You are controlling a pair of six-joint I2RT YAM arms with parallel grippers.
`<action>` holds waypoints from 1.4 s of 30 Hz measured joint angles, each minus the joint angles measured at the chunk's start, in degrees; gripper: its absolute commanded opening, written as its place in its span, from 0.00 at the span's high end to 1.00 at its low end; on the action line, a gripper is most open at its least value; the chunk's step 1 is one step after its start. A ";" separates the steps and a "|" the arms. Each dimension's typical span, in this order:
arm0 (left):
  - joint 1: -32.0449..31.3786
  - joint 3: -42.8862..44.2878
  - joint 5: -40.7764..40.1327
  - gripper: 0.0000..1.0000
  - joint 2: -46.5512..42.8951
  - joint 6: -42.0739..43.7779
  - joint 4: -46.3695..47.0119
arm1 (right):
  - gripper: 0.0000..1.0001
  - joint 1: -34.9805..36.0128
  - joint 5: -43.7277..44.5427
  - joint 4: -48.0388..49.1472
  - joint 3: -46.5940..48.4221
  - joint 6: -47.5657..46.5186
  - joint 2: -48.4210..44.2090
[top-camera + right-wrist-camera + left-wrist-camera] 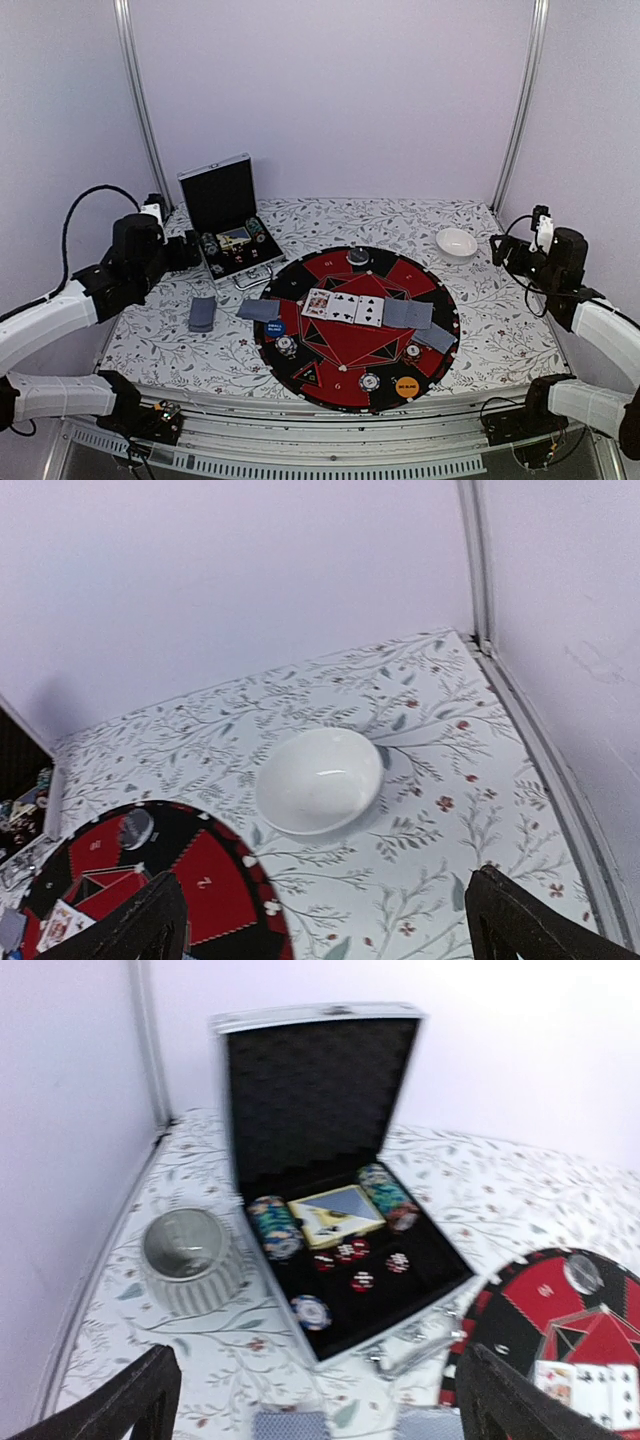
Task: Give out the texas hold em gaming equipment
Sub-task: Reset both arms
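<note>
Toward the far-left corner of the worktop, the silver-edged case [320,1090] stands open with its lid upright. The left gripper [318,1370] hangs just short of its front edge, fingers spread wide and holding nothing. Inside the case, two rows of striped poker chips [272,1228] flank a boxed pack of cards [335,1215], and a few loose chips [352,1280] lie on the black lining. A blue-and-white chip [311,1311] sits closest to the front. A grey ribbed cup [190,1260] stands just beside the case, on the left-edge side.

The round mat [395,275] fills the middle of the worktop down to the near edge. A row of face-up cards [342,306] crosses its centre, with face-down cards [258,310] at its left rim and more on its right half. The blue button [275,327], the orange button [406,386] and single mat chips [287,345] are already set out. The deck [202,313] lies on the cloth between the mat and the left edge.

Near the far-right corner, the right gripper [325,885] is likewise parted and empty, facing the white bowl [320,780].

The step in hand looks like fetching more chips from the case (the dealing seems largely done). The next move would call for lowering the spread fingers over one loose chip, likely the blue-and-white one, and pinching it by its rim without nudging its neighbours.
</note>
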 measured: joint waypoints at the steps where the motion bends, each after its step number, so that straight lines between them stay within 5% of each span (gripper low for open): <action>1: 1.95 -2.80 -1.53 0.02 -2.01 0.66 2.14 | 0.01 -1.86 0.76 2.89 -2.95 -0.13 -0.17; 7: 7.69 -20.57 -9.88 0.02 -12.63 7.91 21.05 | 0.01 -4.96 6.97 29.66 -23.04 -1.57 0.66; 12: 13.16 -27.23 -14.25 0.02 -12.55 10.56 32.92 | 0.01 -5.25 7.80 45.62 -25.38 -2.80 10.60; 24: 18.60 -37.46 -9.01 0.02 18.03 18.75 76.81 | 0.01 -6.05 0.52 70.99 -22.99 -10.56 32.39; 31: 25.00 -38.49 0.37 0.02 28.63 20.59 94.09 | 0.01 -6.73 -4.66 70.77 -18.62 -12.72 35.78; 42: 26.99 -34.82 11.30 0.02 32.30 21.49 95.69 | 0.01 -6.82 -6.14 69.26 -16.57 -14.38 35.80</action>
